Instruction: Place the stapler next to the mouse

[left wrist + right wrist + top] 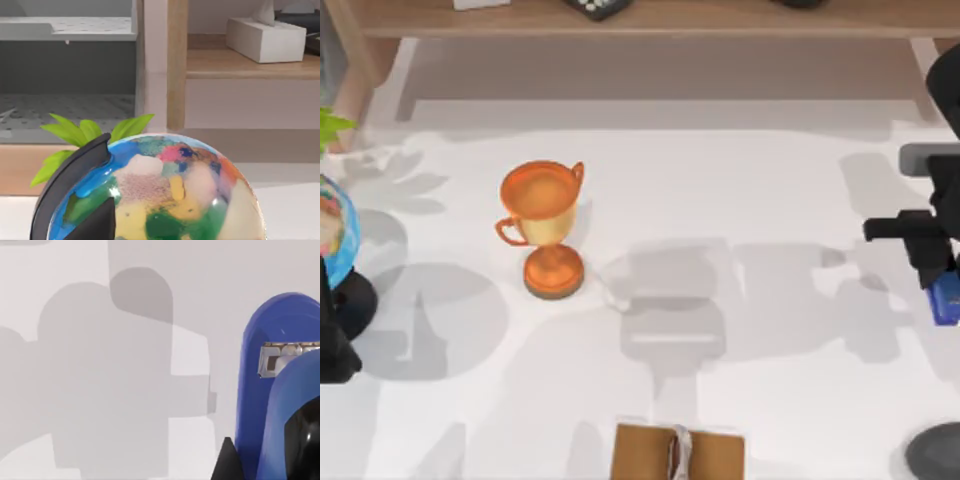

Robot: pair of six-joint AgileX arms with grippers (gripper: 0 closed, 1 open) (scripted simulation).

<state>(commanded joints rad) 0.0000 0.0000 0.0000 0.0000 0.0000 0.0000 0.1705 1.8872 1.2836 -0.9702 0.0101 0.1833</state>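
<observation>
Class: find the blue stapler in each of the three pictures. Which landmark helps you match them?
Top view: stapler at the table's right edge, under the right hand.
Left wrist view: not in it.
Right wrist view: stapler, close up.
Shared landmark: the white table, with blocky shadows beside the stapler.

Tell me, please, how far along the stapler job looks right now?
Early stage. The right claw is at the table's right edge, right over the blue stapler; whether it grips it I cannot tell. The dark grey mouse lies nearer the front right corner, apart from the stapler. Carrying it there remains. The left arm sits parked by the globe.
</observation>
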